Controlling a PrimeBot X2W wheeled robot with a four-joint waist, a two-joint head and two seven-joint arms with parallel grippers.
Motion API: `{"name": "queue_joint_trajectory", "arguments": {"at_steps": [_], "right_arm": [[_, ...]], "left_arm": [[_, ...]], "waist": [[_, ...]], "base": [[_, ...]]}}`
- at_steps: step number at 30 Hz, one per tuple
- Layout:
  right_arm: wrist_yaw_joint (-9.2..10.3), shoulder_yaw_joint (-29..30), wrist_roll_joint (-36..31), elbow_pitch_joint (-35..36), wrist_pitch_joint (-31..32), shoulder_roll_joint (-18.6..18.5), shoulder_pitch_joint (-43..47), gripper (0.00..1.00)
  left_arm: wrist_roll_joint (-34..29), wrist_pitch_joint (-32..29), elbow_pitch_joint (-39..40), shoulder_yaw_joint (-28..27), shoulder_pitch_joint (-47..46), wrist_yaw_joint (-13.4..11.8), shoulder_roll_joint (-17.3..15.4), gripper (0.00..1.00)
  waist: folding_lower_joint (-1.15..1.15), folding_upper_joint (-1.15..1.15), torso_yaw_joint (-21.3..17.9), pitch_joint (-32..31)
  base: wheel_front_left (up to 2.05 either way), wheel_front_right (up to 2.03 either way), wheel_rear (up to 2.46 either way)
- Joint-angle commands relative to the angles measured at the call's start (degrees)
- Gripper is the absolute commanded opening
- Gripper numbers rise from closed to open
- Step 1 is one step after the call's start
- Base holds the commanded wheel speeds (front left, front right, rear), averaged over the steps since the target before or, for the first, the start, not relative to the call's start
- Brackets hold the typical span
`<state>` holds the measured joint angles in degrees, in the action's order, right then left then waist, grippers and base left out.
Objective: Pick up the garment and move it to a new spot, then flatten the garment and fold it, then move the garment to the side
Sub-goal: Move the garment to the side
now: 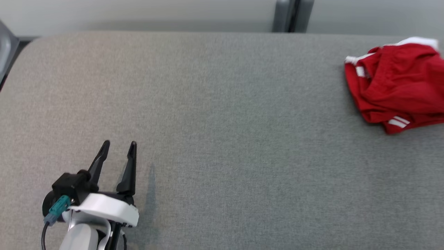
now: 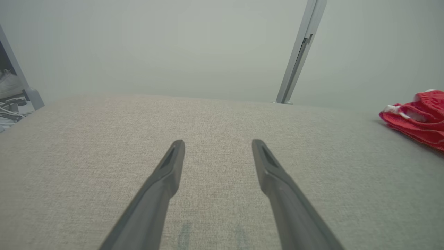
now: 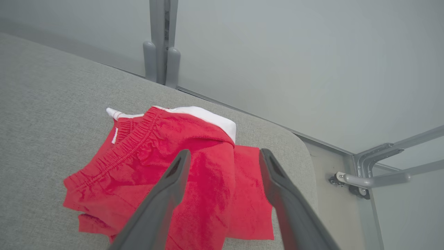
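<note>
At 7 o'clock left jaws apart, empty, over surface. Red garment bunched at 2 o'clock nr far-right corner; right jaws apart raised, short of it, no grip. Risk: jaws snag cloth on lift-off, drag it off edge.

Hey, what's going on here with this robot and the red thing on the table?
A two-armed robot is working on a red garment, apparently shorts with white trim. It lies loosely bunched near the right corner of the grey table. The right gripper hangs short of it with fingers apart, gripping nothing. The left gripper sits open over bare table, well away from the cloth.
</note>
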<state>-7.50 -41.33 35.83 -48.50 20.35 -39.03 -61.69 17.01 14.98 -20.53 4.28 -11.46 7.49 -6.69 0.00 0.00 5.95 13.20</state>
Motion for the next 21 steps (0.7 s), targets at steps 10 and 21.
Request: {"name": "queue_joint_trajectory", "arguments": {"at_steps": [10, 21], "right_arm": [[-0.01, 2.1, 0.3, 6.8, -14.5, 1.1, 7.5, 1.00], [-0.01, 14.5, -1.4, 17.6, -28.6, 4.6, 24.7, 1.00]], "left_arm": [[-1.5, 0.2, 2.4, -2.4, 5.2, -1.2, -0.8, 1.00], [-1.4, 0.2, 7.5, -4.2, 9.6, -2.6, -1.0, 1.00]], "waist": [[0.00, 0.00, -4.9, -10.5], [0.00, 0.00, -6.0, -14.1]], "base": [[0.00, 0.00, 0.00], [0.00, 0.00, 0.00]]}}
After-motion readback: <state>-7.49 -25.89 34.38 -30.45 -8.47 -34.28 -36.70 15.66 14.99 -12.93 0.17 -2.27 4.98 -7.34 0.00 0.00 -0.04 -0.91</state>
